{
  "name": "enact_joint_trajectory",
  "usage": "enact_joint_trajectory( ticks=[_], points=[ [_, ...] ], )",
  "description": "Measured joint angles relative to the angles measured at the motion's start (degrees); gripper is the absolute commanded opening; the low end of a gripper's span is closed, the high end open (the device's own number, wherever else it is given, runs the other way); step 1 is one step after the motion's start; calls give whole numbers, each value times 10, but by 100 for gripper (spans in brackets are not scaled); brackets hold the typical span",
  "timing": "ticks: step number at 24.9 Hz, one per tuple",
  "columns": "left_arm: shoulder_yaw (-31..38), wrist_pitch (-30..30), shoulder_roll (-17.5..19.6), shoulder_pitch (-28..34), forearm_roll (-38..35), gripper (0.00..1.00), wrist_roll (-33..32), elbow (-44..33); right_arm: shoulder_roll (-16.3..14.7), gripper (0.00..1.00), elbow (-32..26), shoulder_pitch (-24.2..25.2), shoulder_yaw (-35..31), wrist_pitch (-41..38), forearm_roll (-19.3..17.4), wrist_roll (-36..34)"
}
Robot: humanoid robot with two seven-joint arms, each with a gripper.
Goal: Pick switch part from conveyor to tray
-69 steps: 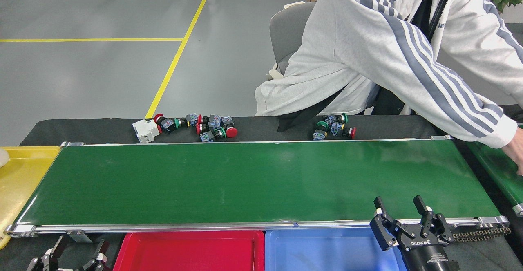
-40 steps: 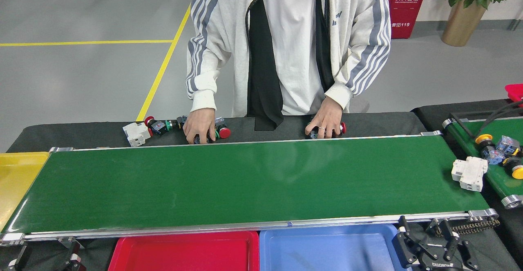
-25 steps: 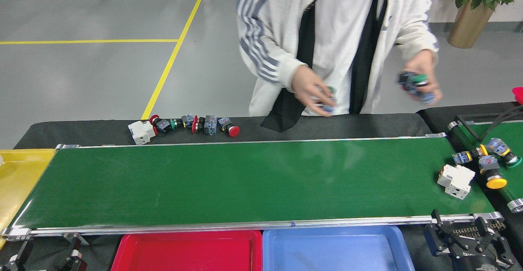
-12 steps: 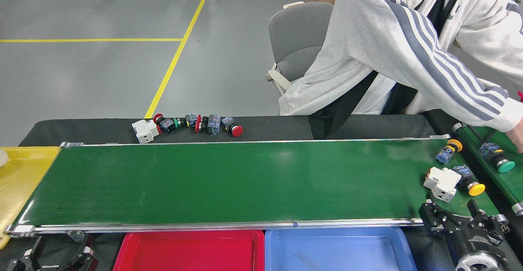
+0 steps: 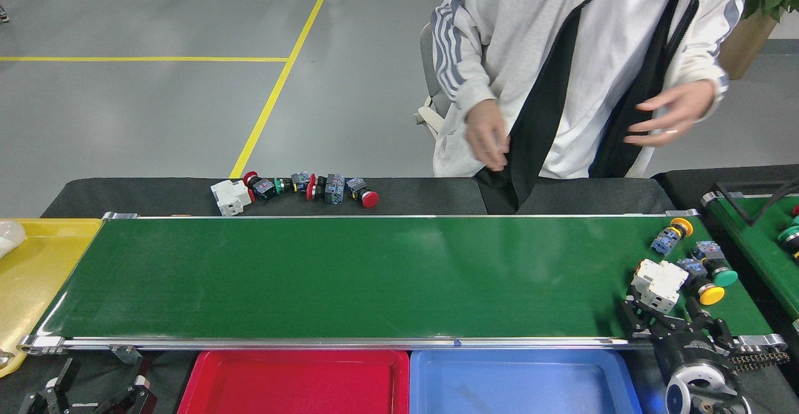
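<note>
Noted the person (image 5: pixel 562 70) back upright at upper right, both hands off the belts and empty, after leaning over the short feeder belt (image 5: pixel 752 239) half a second earlier.

Logged the conveyor (image 5: pixel 349 276) as having carried the new batch a little leftward; middle and left stretch bare.

Saw red tray (image 5: pixel 293 383) and blue tray (image 5: pixel 518 383) empty along the lower edge. Yellow tray (image 5: pixel 37 276) at left edge, with a pale object in its far corner.

Found the right gripper (image 5: pixel 671 321) moved down at lower right, fingers spread, empty, just below the white breaker-type switch part (image 5: pixel 655 280). Could not tell whether touching.

Left gripper (image 5: pixel 100 384) parked at lower left, fingers apart, holding nothing.

Counted three push-button parts right of the white one: yellow cap (image 5: pixel 673 233), green cap (image 5: pixel 716 270), yellow mushroom head (image 5: pixel 705 290).

Spare parts (image 5: pixel 299 187) on the black cloth, upper left of centre, unmoved.

Judged: feeding not finished, parts within reach, grasp of the white part likely next; nothing trayed yet.

Read no writing: no legible brand or label anywhere, gripper marking too dark to read.
</note>
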Motion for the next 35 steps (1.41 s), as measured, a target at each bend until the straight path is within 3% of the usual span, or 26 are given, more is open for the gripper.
enact_joint_trajectory(
  ticks=[1,3,5,7,12,15,17,19,20,22,23,27,30,33,35],
  points=[
    [0,0,0,0,0,100,0,0,0,66,8,-6,3,1,0,0],
    [0,0,0,0,0,100,0,0,-2,24,15,-10,10,1,-1,1],
    [0,0,0,0,0,100,0,0,-14,3,18,-11,33,-4,-3,2],
    [0,0,0,0,0,100,0,-1,-28,1,18,-11,52,-8,-5,3],
    [1,0,0,0,0,100,0,-1,-28,1,-2,-11,57,-44,-8,3],
    [2,0,0,0,0,100,0,-1,-28,1,-66,8,55,-120,-35,2],
    [3,0,2,0,0,100,0,-1,-28,1,-124,53,52,-189,-66,1],
    [3,0,2,1,0,100,0,-1,-28,7,-186,117,41,-267,-86,0],
    [3,0,2,1,0,100,0,-1,-28,19,-210,149,31,-304,-90,-3],
    [3,0,2,1,0,100,0,-1,-28,82,-234,217,6,-390,-92,-21],
    [3,0,2,1,0,100,0,-1,-28,97,-236,240,-4,-418,-92,-32],
    [3,1,2,1,0,100,1,-2,-26,99,-236,294,-43,-464,-92,-69],
    [1,3,2,1,0,100,2,-2,8,99,-238,294,-63,-471,-89,-77],
    [0,-3,4,1,0,100,-1,-2,60,96,-247,286,-64,-368,-63,-78],
    [0,-18,5,1,0,100,-2,-2,89,96,-253,274,-63,-252,-20,-80]
  ],
)
